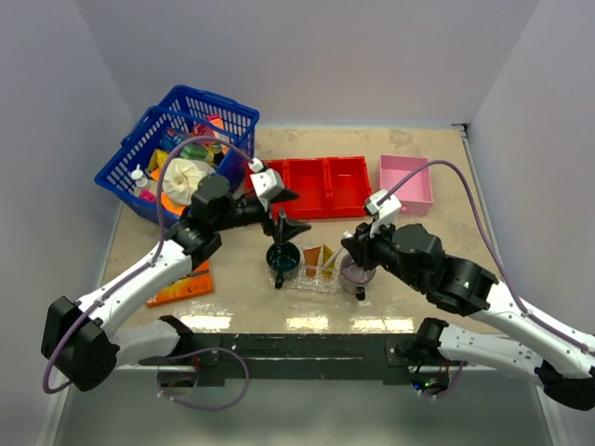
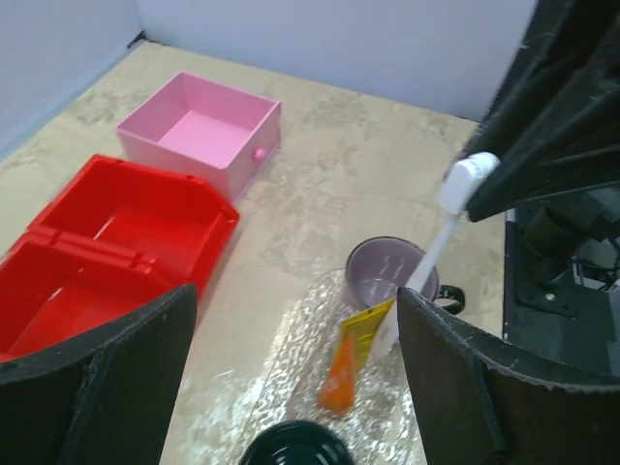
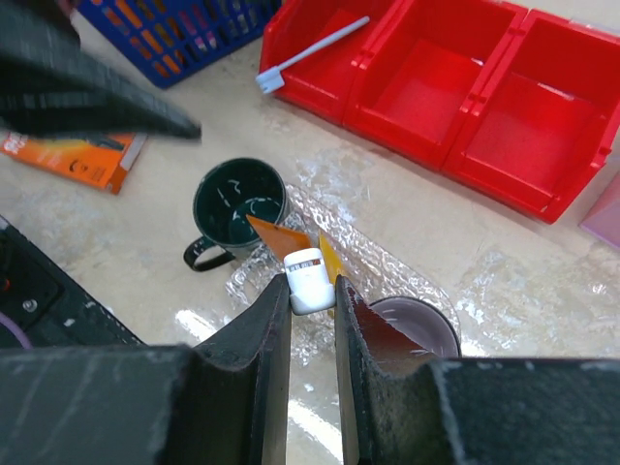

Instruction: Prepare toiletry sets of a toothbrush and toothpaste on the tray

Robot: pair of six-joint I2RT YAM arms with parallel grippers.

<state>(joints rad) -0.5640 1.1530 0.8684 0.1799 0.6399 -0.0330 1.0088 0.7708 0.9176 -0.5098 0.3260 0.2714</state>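
The clear bumpy tray (image 1: 311,281) lies between a dark green cup (image 1: 282,261) and a purple cup (image 1: 353,272). An orange tube (image 3: 281,235) and a yellow-orange tube (image 3: 329,260) lie on it; the yellow-orange tube also shows in the left wrist view (image 2: 354,354). My right gripper (image 3: 312,291) is shut on a white toothbrush (image 3: 310,279), held upright, its lower end in the air well above the tray (image 2: 291,358). A second white toothbrush (image 3: 310,46) lies in the red bin. My left gripper (image 2: 295,295) is open and empty above the tray's green-cup end.
A red three-compartment bin (image 1: 321,186) and a pink box (image 1: 406,183) stand behind the tray. A blue basket (image 1: 177,149) of items is at the back left. An orange flat pack (image 1: 181,283) lies at the front left.
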